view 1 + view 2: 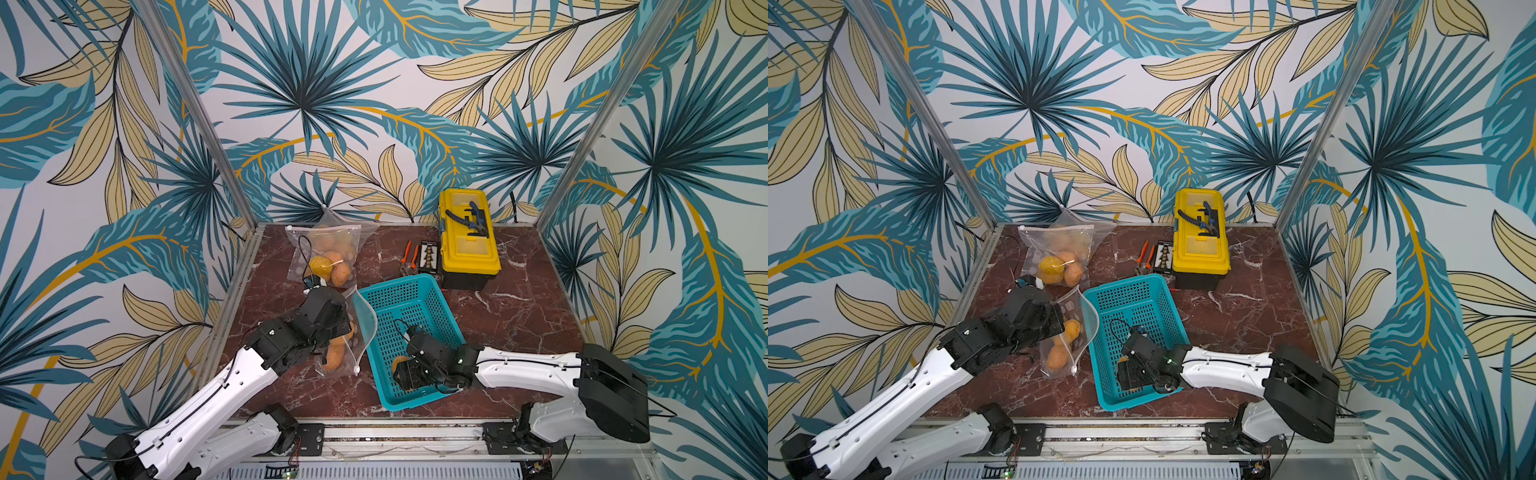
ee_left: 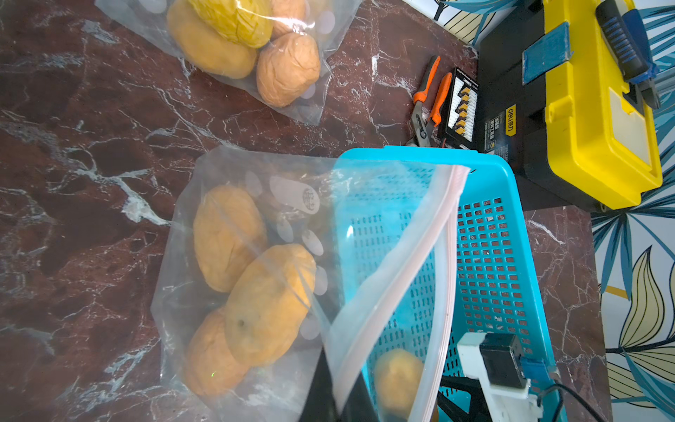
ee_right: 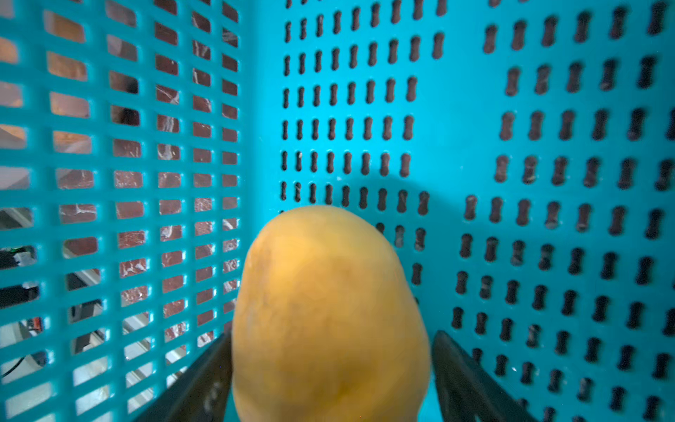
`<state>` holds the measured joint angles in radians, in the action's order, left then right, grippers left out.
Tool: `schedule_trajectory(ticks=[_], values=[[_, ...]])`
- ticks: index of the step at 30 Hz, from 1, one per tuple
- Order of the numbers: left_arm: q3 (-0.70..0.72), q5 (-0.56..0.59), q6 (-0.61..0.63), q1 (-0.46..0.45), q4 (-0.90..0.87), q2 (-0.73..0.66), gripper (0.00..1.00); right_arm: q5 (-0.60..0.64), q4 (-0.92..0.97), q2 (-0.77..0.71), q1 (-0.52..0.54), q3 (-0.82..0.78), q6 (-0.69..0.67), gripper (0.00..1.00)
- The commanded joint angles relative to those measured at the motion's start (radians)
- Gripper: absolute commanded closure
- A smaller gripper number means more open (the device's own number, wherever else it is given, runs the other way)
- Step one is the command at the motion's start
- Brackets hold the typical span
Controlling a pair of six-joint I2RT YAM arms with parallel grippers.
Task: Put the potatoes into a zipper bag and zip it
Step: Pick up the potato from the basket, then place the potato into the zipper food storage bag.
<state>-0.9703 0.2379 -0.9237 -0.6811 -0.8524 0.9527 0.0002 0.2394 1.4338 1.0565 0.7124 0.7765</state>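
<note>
You are looking into a booth whose three walls (image 1: 374, 83) carry a print of teal palm fronds and pale yellow leaves on ochre stems, over a white ground. Two bare aluminium posts (image 1: 197, 112) rise from the far corners of the tabletop (image 1: 519, 324), dark red marble with white veins. An aluminium rail (image 1: 395, 434) runs along its near edge. The light is even and soft.

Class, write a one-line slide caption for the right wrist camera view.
A yellow-orange potato sits between the fingers of the right gripper, inside the perforated blue basket.
</note>
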Motion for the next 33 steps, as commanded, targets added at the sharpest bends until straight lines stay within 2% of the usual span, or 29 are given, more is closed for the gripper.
schedule_trajectory(ticks=[1,6,12,17,21,26,33], values=[[-0.007,-0.002,0.013,-0.003,0.015,-0.006,1.00,-0.007,0.015,-0.009,0.004,0.022,-0.014,0.31],[-0.007,-0.003,0.013,-0.003,0.015,-0.005,1.00,0.052,0.082,-0.092,0.004,0.027,-0.023,0.45],[-0.007,-0.004,0.011,-0.004,0.015,-0.004,1.00,0.197,0.264,-0.290,0.005,0.124,-0.087,0.53],[-0.008,-0.002,0.011,-0.003,0.014,-0.004,1.00,0.197,0.283,-0.373,0.004,0.270,-0.191,0.57],[-0.008,0.000,0.011,-0.003,0.015,-0.004,1.00,0.134,0.265,-0.284,0.004,0.416,-0.260,0.59],[-0.006,-0.001,0.011,-0.003,0.015,-0.004,1.00,0.056,0.252,-0.070,0.004,0.589,-0.312,0.62],[-0.004,-0.006,0.012,-0.003,0.015,-0.009,1.00,0.052,0.256,0.169,0.002,0.727,-0.334,0.63]])
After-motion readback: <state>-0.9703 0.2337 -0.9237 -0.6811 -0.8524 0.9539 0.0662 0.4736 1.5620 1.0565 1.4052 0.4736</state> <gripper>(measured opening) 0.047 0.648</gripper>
